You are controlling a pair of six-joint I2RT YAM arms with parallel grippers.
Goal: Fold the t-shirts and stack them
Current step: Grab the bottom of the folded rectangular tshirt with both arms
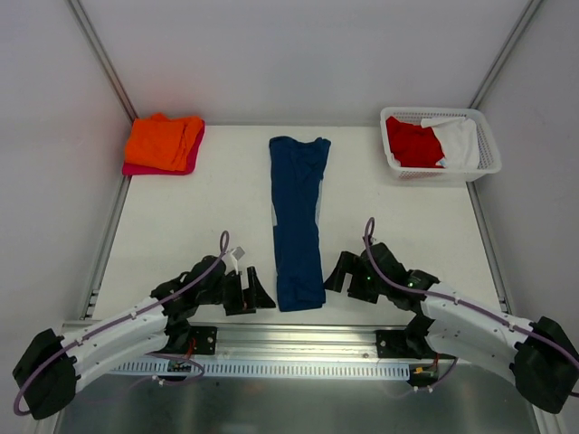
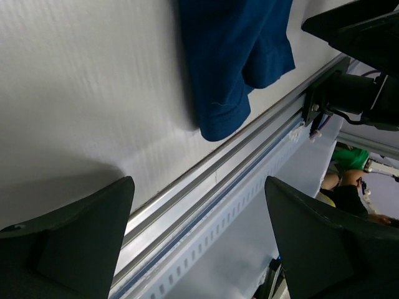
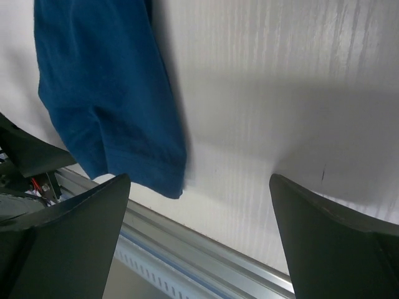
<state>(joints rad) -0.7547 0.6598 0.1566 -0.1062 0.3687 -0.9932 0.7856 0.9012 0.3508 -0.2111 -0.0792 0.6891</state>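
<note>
The navy blue t-shirt [image 1: 298, 217] lies in the middle of the table, folded lengthwise into a long narrow strip running from far to near. My left gripper [image 1: 249, 291] stands open just left of the strip's near end, with nothing between its fingers. My right gripper [image 1: 342, 271] stands open just right of the same end, also holding nothing. The left wrist view shows the shirt's hem [image 2: 230, 56] above the open left gripper [image 2: 199, 237]. The right wrist view shows the hem [image 3: 106, 93] up and left of the open right gripper [image 3: 199, 230]. An orange t-shirt [image 1: 163, 140] lies folded on a magenta-pink one [image 1: 158, 169] at the far left.
A white lattice basket [image 1: 439, 174] at the far right holds a red shirt [image 1: 412, 143] and a white shirt [image 1: 457, 140]. A metal rail [image 1: 298, 339] runs along the table's near edge, just below the navy hem. Walls with slanted metal posts close in the sides.
</note>
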